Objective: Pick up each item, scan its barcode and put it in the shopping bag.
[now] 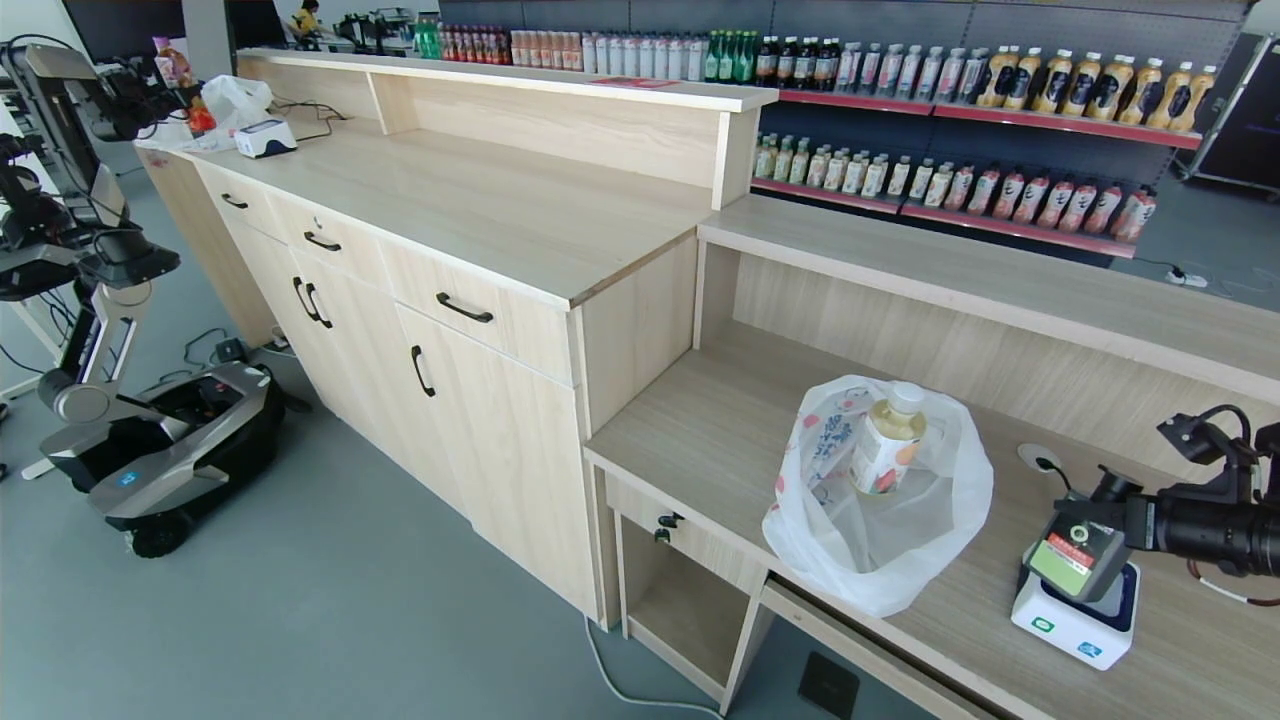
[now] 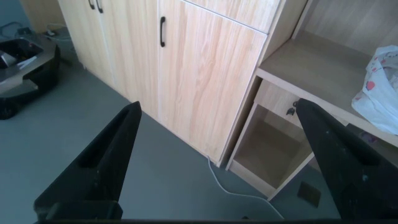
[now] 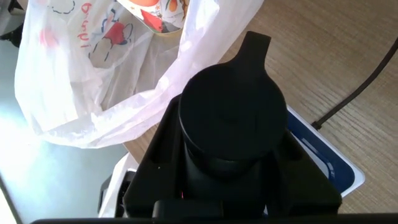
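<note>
Scan step judged in hand. Right end effector (image 1: pixel 1098 528) noted clamped on a small dark item (image 1: pixel 1068 562) with a green-and-red label. Item held tilted just above the white-and-blue scanner (image 1: pixel 1075 628), label face turned upward. Whether the barcode faces the scanner window cannot be told.

Scanner sited on the lower tabletop (image 1: pixel 700 430), at the 3 o'clock side of the shopping bag (image 1: pixel 880 540) and just beside it. Bag found upright and open-mouthed, with one pale bottle (image 1: pixel 888 440) standing inside, so one item is judged already bagged.

Left end effector (image 2: pixel 217 107) seen with fingers apart and nothing held, hanging over the floor (image 2: pixel 155 168) by the cabinet doors (image 2: pixel 199 68), well apart from the bag.

Next move, as judged: once the code is read, the item is to be carried toward 9 o'clock over the bag mouth, lowered beside the bottle and released. Care is called for, since the thin bag wall may be snagged or the bottle tipped.
</note>
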`<state>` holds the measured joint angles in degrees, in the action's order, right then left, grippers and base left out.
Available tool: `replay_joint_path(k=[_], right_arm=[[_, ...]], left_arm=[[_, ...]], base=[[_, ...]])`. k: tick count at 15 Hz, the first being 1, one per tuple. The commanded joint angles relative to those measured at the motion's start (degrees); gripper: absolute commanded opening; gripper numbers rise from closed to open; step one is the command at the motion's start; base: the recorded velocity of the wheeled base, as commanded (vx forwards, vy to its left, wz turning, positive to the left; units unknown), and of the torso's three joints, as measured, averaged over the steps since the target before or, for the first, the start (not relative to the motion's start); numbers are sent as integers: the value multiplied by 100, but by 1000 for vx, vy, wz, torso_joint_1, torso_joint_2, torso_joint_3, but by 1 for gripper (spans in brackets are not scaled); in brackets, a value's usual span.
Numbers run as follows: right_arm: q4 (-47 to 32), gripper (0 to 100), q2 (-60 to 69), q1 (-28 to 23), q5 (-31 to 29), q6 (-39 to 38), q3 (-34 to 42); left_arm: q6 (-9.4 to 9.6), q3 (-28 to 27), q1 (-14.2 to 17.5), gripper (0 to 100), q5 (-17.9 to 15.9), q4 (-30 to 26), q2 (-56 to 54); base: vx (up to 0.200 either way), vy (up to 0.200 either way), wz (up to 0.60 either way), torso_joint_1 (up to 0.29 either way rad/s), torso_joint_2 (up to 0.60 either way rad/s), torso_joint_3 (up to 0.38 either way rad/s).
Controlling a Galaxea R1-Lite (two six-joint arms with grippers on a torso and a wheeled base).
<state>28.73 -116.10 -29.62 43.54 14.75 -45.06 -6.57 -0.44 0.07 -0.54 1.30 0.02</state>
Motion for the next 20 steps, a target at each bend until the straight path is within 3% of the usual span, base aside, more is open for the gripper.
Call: replay_joint_path(k=[1,4,5,6,9,14,16,18,20], right_arm=[[18,0,369,9,5,10,-3],[1,0,1942,-61,-136,406,507],[-34,0,2470,-175,-347,819,700],[-26,0,3023,-272,-549,1715,946],[238,0,3182,-342,-549,2823,972],[915,0,3155,194,-522,2919,1131],[932,0,2971,545,-215,2893,1122],[915,0,2522,1020,594,2761,1122],[967,0,2188,1152,813,2832,1148]], left_arm=[[-2,0,1,100,1,1,-2],[-2,0,1,100,1,1,-2],[-2,0,1,100,1,1,-2],[-2,0,1,100,1,1,-2],[-2,0,1,100,1,1,-2],[-2,0,1,100,1,1,-2],[-2,0,1,100,1,1,-2],[-2,0,1,100,1,1,-2],[-2,0,1,100,1,1,-2]], base=[[0,0,0,0,0,0],[0,0,0,0,0,0],[0,0,0,0,0,0],[0,0,0,0,0,0],[0,0,0,0,0,0],[0,0,480,1,3,1],[0,0,0,0,0,0],[0,0,0,0,0,0],[0,0,0,0,0,0]])
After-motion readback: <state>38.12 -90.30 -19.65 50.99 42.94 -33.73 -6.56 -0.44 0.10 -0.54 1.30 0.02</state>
